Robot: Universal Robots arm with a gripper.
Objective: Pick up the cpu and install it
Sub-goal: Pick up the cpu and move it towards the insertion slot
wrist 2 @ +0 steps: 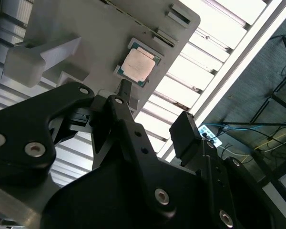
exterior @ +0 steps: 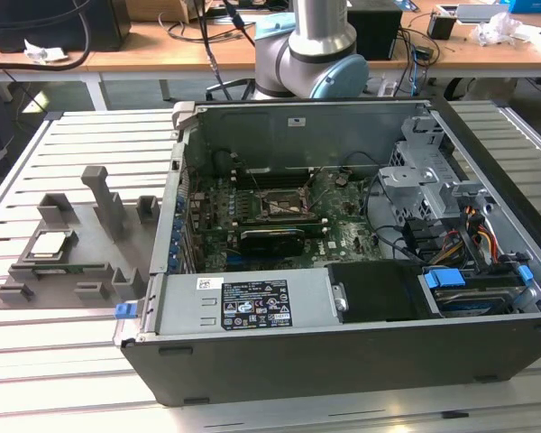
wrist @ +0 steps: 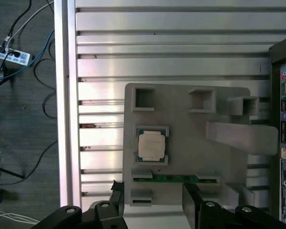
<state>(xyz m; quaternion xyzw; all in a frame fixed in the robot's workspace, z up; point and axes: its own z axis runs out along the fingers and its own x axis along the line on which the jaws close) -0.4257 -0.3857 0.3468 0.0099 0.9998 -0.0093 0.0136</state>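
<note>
So the cpu was sitting flat, shiny side up, in its pocket in the grey holder tray. The tray was on the slatted counter, on the exterior view's left of the open computer case. The motherboard socket inside the case looked empty, so I'd say nothing was installed yet.

In both wrist views the gripper hung above the tray with its fingers spread apart and nothing between them. The cpu lay out ahead of the fingertips, roughly in line with the gap but clearly apart from them. It's square, so there's no long axis; its edges ran parallel to the tray's.

A green memory stick lay in a slot between gripper and cpu. The tray's tall upright post stood off to one side, near enough to matter, I'd guess.
</note>
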